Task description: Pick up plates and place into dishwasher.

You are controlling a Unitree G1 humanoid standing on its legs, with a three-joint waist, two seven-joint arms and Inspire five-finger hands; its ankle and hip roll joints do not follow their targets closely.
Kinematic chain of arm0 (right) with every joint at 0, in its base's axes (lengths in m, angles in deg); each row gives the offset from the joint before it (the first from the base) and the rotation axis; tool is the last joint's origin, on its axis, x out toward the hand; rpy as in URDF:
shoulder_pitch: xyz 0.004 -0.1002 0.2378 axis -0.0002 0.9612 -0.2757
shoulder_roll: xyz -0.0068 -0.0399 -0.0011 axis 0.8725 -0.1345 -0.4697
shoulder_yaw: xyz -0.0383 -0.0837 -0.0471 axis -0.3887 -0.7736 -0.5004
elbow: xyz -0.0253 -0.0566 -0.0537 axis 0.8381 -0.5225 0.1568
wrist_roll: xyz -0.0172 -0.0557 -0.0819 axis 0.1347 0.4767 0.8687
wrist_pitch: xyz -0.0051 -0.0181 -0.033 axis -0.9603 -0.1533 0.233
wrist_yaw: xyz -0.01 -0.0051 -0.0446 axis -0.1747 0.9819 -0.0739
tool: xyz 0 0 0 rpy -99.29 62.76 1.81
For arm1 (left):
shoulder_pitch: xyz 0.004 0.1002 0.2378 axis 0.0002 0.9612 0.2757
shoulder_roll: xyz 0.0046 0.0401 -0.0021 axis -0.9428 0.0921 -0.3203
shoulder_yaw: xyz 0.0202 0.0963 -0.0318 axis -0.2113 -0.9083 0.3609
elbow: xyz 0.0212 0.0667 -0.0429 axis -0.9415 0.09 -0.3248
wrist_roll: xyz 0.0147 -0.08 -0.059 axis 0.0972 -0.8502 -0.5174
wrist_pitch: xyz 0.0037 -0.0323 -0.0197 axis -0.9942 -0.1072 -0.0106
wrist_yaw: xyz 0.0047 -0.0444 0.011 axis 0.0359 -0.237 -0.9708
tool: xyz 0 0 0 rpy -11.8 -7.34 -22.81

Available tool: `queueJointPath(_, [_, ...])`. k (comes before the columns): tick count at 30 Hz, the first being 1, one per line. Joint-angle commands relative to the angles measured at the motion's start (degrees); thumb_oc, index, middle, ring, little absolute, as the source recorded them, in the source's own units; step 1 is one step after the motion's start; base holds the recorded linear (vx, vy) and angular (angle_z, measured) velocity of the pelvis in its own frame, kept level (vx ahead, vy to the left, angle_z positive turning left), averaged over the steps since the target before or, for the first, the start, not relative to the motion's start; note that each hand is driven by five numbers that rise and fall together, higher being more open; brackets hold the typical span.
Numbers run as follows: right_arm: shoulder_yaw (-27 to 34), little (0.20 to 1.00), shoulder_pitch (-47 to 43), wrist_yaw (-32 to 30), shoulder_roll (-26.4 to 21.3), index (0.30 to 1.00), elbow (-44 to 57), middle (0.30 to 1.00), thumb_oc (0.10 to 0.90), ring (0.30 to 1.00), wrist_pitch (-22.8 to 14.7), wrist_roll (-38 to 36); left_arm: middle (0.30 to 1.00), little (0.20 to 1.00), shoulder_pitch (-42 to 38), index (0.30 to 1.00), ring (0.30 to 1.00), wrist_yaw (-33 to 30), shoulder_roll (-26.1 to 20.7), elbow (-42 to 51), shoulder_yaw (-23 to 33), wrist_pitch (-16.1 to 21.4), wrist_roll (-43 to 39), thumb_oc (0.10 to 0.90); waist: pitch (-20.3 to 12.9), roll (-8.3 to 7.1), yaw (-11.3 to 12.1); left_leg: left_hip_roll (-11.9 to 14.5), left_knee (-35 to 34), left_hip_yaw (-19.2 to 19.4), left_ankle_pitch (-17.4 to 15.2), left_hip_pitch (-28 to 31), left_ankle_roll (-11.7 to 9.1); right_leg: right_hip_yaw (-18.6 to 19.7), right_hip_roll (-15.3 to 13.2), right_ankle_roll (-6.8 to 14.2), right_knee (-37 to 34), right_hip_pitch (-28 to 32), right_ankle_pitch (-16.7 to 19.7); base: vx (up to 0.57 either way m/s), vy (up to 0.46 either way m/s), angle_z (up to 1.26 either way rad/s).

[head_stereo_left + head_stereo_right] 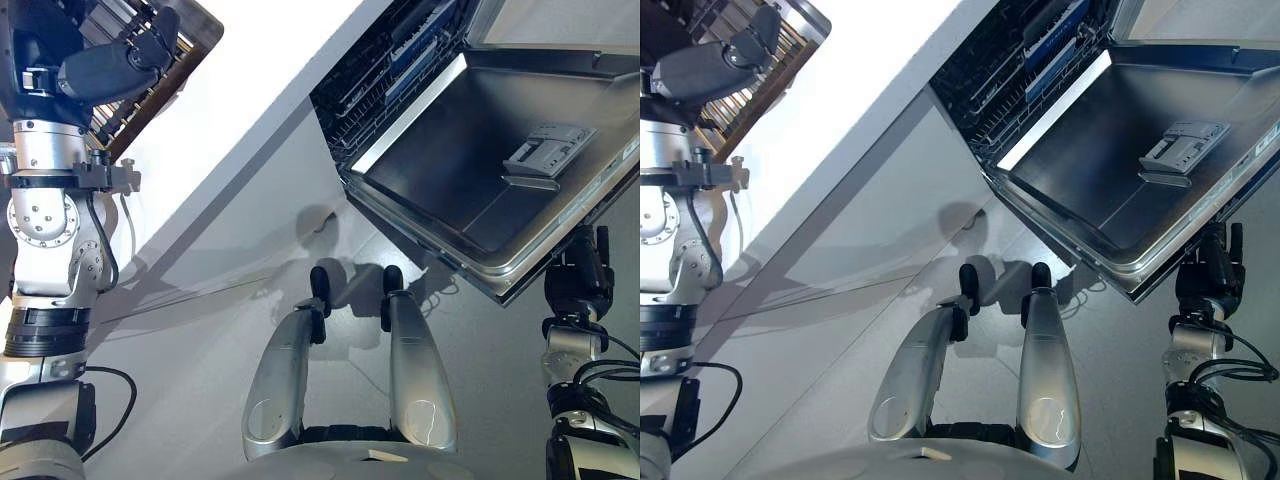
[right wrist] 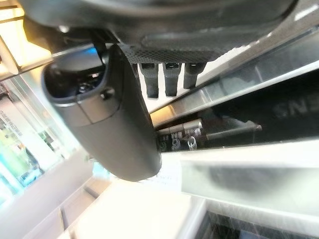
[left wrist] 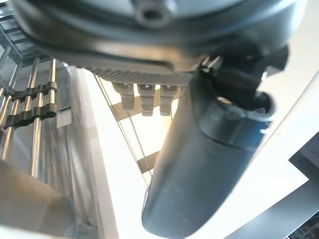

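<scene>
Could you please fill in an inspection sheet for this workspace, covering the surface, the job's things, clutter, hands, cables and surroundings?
Surface: white counter runs diagonally through the head views; grey floor below it.
Job's things: dishwasher stands open, its door folded down with the detergent compartment showing; racks visible inside. Plates: nothing seen.
Clutter: a slatted dish rack on the counter by the left arm.
Hands: left robot hand raised over the dish rack, fingers relaxed, holding nothing; right robot hand hangs below the door's edge, fingers straight, empty.
Cables: black ones loop off both arms; a thin one lies on the floor by the dishwasher.
Surroundings: nothing seen beyond counter and floor.
</scene>
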Motion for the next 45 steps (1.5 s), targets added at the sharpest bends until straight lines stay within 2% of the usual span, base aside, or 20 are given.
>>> queueJointPath(1, [-8.3,0.900,-3.9,21.4,2.9,0.900,16.1,0.900,0.800,0.900,9.3,-1.0,0.900,0.900,0.6,0.900,0.900,-1.4,3.2,-0.2,2.0,6.2,1.3,0.800,-0.4,-2.54,0.5,-3.8,6.0,1.7,-8.4,1.5,3.7,-3.1,2.8,-1.7,-1.5,2.8,0.7,0.00,-0.019,-0.07])
queueJointPath(2, [-9.5,0.900,-3.6,24.9,3.3,0.900,19.4,0.900,0.800,0.900,11.3,-1.7,0.900,0.900,1.2,0.900,0.900,-1.5,2.9,-0.3,2.2,6.8,1.5,0.800,-0.4,-2.81,0.5,-3.7,6.0,1.8,-8.8,1.8,3.7,-3.0,2.8,-1.5,-1.8,3.3,0.5,0.00,-0.016,-0.11])
queueJointPath(5, [-12.5,0.900,-4.5,27.8,4.7,0.900,28.7,0.900,0.800,0.900,13.7,-1.5,0.900,0.900,2.1,0.900,0.900,-1.9,2.3,-0.8,2.7,8.0,2.5,0.800,-0.4,-3.23,0.6,-3.4,5.8,2.1,-8.6,1.9,3.4,-2.9,2.9,-1.0,-2.7,3.6,1.1,0.01,-0.001,-0.17])
queueJointPath(9, [-14.8,0.900,-8.6,25.1,6.3,0.900,38.7,0.900,0.800,0.900,15.8,2.9,0.900,0.900,1.4,0.900,0.900,-2.7,1.5,-1.7,3.1,8.2,2.2,0.800,-0.4,-2.89,0.8,-3.4,4.7,2.4,-7.7,2.6,3.2,-2.6,2.7,-1.0,-4.6,4.5,2.2,0.00,0.045,-0.14])
queueJointPath(13, [-16.4,0.900,-11.5,25.2,8.1,0.900,46.1,0.900,0.800,0.900,17.2,5.9,0.900,0.900,1.5,0.900,0.900,-2.2,1.8,-2.0,3.4,8.6,1.3,0.800,-0.4,-2.34,1.0,-3.7,4.1,2.4,-7.2,3.3,3.0,-2.4,2.3,-1.0,-5.6,5.4,2.6,0.01,0.052,-0.17])
queueJointPath(19, [-17.7,0.900,-14.2,21.8,9.6,0.900,51.1,0.900,0.800,0.900,18.4,9.1,0.900,0.900,0.7,0.900,0.900,-1.8,2.2,-2.6,3.1,7.7,1.6,0.800,-0.4,-1.86,0.9,-3.8,3.3,2.4,-6.8,4.9,3.0,-1.8,1.9,-1.1,-6.7,6.9,3.0,0.03,0.044,-0.06])
queueJointPath(25, [-18.3,0.900,-15.1,18.8,9.4,0.900,51.2,0.900,0.800,0.900,18.2,10.1,0.900,0.900,0.4,0.900,0.900,-1.6,1.9,-2.9,3.2,7.4,1.2,0.800,-0.4,-1.73,1.1,-3.9,2.7,2.6,-6.6,5.6,3.1,-1.7,1.8,-1.1,-7.6,7.8,3.3,0.01,0.025,0.07])
queueJointPath(36, [-16.7,0.900,-12.7,13.2,9.4,0.900,46.2,0.900,0.800,0.900,13.0,7.6,0.900,0.900,0.9,0.900,0.900,-1.4,1.3,-2.8,3.3,7.2,0.9,0.800,-0.4,-2.48,1.2,-3.6,0.7,2.4,-6.1,8.2,3.3,-1.9,2.0,-0.8,-9.6,10.5,3.9,-0.01,-0.002,0.16])
queueJointPath(40, [-16.0,0.900,-11.6,12.9,9.8,0.900,45.1,0.900,0.800,0.900,8.6,6.3,0.900,0.900,1.6,0.900,0.900,-1.1,1.2,-2.5,3.3,7.3,0.6,0.800,-0.4,-2.80,1.1,-3.3,-0.7,2.3,-5.6,9.5,3.3,-2.0,2.3,-0.7,-11.0,11.7,4.3,-0.03,-0.013,0.00])
queueJointPath(43, [-14.8,0.900,-10.5,9.3,10.8,0.900,45.8,0.900,0.800,0.900,2.2,7.5,0.900,0.900,2.6,0.900,0.900,-0.4,1.2,-2.6,3.4,7.2,0.7,0.800,-0.4,-3.15,0.9,-3.1,-2.6,2.2,-5.0,11.4,3.2,-2.1,2.7,-0.4,-12.8,13.6,4.8,-0.04,-0.006,0.00])
queueJointPath(45, [-12.4,0.900,-9.3,-1.3,10.5,0.900,45.9,0.900,0.800,0.900,-8.2,19.0,0.900,0.900,4.0,0.900,0.900,-0.7,1.6,-2.5,3.2,7.5,0.4,0.800,-0.4,-3.56,0.3,-3.0,-4.9,2.3,-4.4,14.3,3.0,-2.1,3.1,-0.2,-15.3,16.4,5.4,-0.04,0.016,-0.03])
